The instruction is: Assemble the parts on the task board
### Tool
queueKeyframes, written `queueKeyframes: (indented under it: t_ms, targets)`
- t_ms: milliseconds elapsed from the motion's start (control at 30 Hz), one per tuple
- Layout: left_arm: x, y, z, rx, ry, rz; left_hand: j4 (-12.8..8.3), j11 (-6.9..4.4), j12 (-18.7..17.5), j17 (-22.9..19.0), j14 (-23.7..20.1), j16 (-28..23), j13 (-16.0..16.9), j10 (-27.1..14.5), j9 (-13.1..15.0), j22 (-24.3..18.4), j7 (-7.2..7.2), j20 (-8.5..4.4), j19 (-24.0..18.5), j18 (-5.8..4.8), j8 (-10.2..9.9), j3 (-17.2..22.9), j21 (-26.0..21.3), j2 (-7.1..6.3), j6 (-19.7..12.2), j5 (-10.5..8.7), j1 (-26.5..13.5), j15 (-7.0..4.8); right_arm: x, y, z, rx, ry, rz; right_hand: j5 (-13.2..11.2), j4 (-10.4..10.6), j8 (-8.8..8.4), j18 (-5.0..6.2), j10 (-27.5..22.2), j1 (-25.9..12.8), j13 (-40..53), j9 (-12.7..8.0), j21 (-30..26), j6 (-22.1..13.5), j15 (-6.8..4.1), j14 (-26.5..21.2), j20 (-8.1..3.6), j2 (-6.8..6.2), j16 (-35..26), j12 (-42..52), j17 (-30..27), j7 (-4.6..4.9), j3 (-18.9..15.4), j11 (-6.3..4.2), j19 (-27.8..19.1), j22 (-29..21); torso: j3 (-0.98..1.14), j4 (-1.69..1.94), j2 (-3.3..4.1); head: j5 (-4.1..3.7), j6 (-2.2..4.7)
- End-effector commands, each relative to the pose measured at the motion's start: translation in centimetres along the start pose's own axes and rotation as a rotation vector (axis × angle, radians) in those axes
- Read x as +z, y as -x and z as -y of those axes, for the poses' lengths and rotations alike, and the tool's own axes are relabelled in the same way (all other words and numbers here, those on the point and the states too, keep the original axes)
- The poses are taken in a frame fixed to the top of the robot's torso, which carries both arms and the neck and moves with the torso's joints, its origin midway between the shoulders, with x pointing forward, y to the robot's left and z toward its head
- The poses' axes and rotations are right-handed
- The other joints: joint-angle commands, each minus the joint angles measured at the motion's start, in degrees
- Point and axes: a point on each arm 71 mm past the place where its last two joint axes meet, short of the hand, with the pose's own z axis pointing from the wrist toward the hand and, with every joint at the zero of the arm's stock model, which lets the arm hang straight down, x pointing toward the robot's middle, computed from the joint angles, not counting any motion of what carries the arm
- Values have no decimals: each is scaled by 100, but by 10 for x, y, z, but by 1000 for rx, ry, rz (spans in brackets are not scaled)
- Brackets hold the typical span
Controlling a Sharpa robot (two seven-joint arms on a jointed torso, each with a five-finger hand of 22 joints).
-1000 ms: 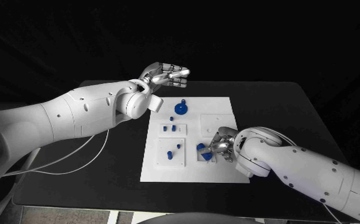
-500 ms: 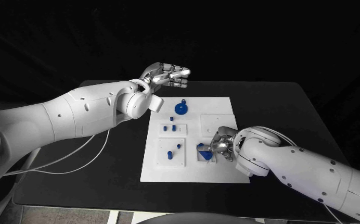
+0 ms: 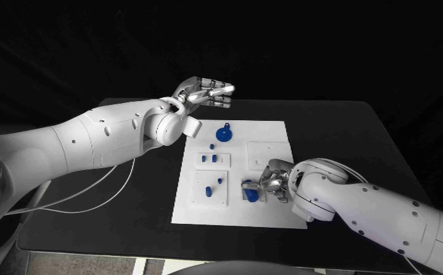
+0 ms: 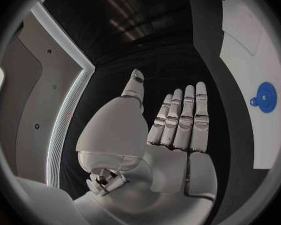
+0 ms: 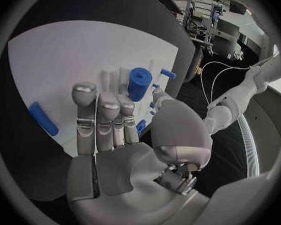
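Right hand (image 3: pixel 274 181) is pinching a blue cylinder (image 5: pixel 139 84) over the task board (image 3: pixel 277 128); tilt risks jamming. Left hand (image 3: pixel 205 92) is hovering, holding nothing.

The flat rectangular task board (image 3: pixel 267 131) is plain white, lying on a matte black table (image 3: pixel 342 134). The small plastic parts on it are saturated blue: a round blue disc with a small knob (image 3: pixel 223 133), a short blue cylinder (image 5: pixel 139 84) and a slim blue bar (image 5: pixel 42 118). Both smooth arm shells are white; the left hand (image 3: pixel 205 92) and right hand (image 3: pixel 274 178) are silver, with metallic grey fingers (image 5: pixel 85 110).
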Motion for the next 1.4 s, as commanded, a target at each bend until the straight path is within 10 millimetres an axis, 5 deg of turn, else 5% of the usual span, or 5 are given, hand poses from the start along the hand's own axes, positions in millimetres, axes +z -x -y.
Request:
queueKeyframes:
  t_ms: [33,533,900,1400]
  targets:
    - [0,-2,1,-3,-6,-18,7,3,35,5,-48,-24,6,-47,-7,6,-14,34,6,62,-3,-1,22,43,-49,-12,-28,3,-3,-2,2,-7,10,-36,-28,2,0,-20,-5,17,-6,-11,-22,-44,-21,13,-48,66,-44,-46,-8,20,-22,18,212,448,2,-2,3,8,-7]
    - [-1,1,1,-2,-4,-14,11,3,35,5,-52,-24,6,-48,-6,6,-15,33,6,63,-2,-2,23,47,-40,-12,-32,5,-11,5,14,-12,8,-33,-25,-115,1,-15,-1,16,-10,-3,-37,-43,-19,21,-43,225,-59,-61,0,21,-9,20,216,446,4,-4,0,22,-12]
    - [-1,1,1,-2,-1,-14,11,3,35,5,-52,-24,6,-48,-6,6,-15,33,6,63,-2,-2,23,47,-40,-12,-32,5,-15,0,7,-32,72,-72,-14,-815,-1,-2,-1,381,-7,17,-45,-5,-3,21,-19,226,-73,-27,-23,24,105,26,208,447,-1,-3,1,22,-17]
    - [-1,2,0,-2,1,-14,11,3,35,5,-52,-24,6,-48,-6,6,-15,33,6,63,-2,-2,23,47,-40,-12,-32,5,-17,-6,6,-49,92,-100,-23,-847,1,-11,16,476,3,14,2,32,-5,26,-24,188,-34,6,6,15,86,18,213,457,-2,-6,0,26,-41]
